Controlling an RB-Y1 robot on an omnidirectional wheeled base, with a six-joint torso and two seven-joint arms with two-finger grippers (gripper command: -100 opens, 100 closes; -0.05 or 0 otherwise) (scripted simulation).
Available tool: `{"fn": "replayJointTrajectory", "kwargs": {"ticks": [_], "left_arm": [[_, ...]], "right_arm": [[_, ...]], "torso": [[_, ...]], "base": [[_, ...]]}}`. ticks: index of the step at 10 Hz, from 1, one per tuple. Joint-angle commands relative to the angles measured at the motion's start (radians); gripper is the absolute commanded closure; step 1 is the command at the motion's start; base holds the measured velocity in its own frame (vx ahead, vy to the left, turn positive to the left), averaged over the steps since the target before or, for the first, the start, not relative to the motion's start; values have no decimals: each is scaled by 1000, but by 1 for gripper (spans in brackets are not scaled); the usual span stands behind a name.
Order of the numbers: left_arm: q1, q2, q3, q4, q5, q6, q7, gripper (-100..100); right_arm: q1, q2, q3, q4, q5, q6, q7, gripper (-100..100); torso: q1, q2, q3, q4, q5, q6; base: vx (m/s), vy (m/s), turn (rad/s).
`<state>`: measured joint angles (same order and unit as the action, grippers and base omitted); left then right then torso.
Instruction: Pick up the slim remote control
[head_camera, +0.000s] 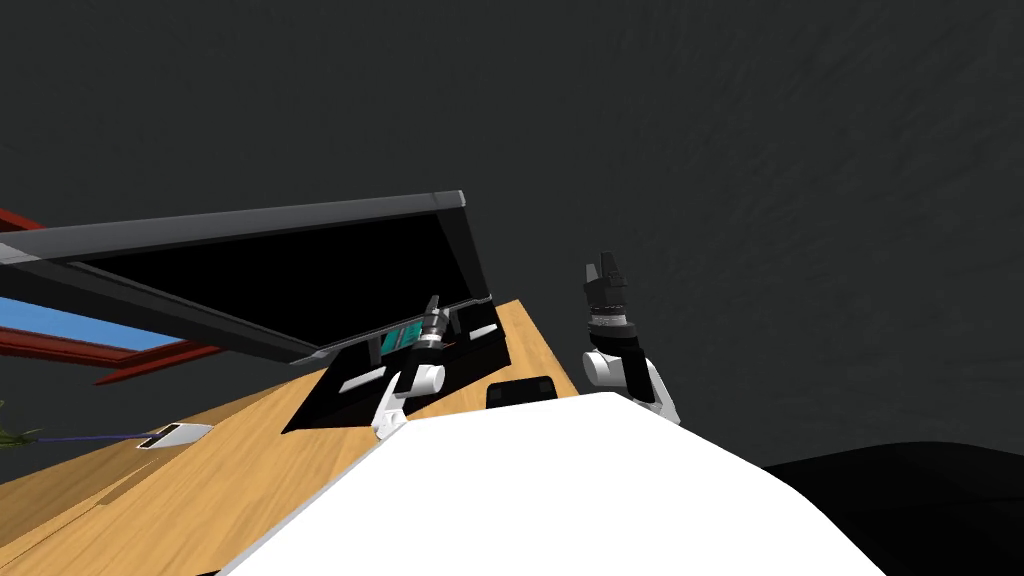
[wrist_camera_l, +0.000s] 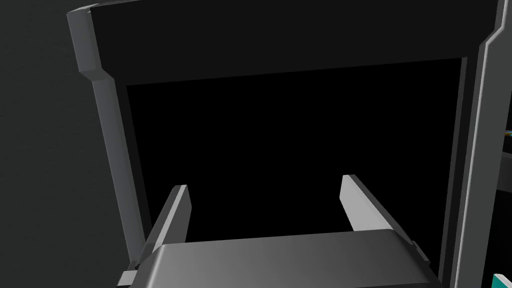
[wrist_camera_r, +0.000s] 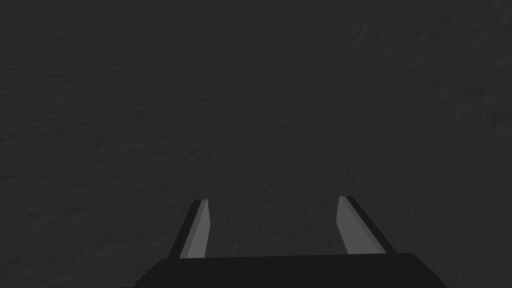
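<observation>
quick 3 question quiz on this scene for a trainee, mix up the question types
1. True or false: the left gripper is shut on something.
2. What does the left gripper face? A) a black screen in a grey frame B) a red mug C) an open drawer
3. Fill in: the gripper held up in front of the dark wall is the ____ one.
Key: 1 false, it is open with nothing in it; 2 A; 3 right, the right gripper, also open.
</observation>
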<state>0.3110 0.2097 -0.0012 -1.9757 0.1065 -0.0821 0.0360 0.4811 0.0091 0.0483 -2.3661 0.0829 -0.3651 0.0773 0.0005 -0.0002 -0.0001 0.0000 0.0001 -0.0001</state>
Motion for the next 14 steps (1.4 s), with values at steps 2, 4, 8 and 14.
{"fn": "replayJointTrajectory", "kwargs": {"ticks": [2,4,8,14], "left_arm": [[-38,6,9,61,5,80,23,-100],[-61,13,18,119,12,120,38,-100],[-107,29,41,210,28,235,68,-100],[-152,47,69,360,49,360,96,-100]], "right_arm": [[0,0,0,0,0,0,0,0],[0,0,0,0,0,0,0,0],[0,0,0,0,0,0,0,0],[0,0,0,0,0,0,0,0]], "torso": [[0,0,0,0,0,0],[0,0,0,0,0,0],[0,0,0,0,0,-1],[0,0,0,0,0,-1]], "base": [[-3,3,-141],[-3,2,-141],[-1,0,-152],[2,-1,-115]]}}
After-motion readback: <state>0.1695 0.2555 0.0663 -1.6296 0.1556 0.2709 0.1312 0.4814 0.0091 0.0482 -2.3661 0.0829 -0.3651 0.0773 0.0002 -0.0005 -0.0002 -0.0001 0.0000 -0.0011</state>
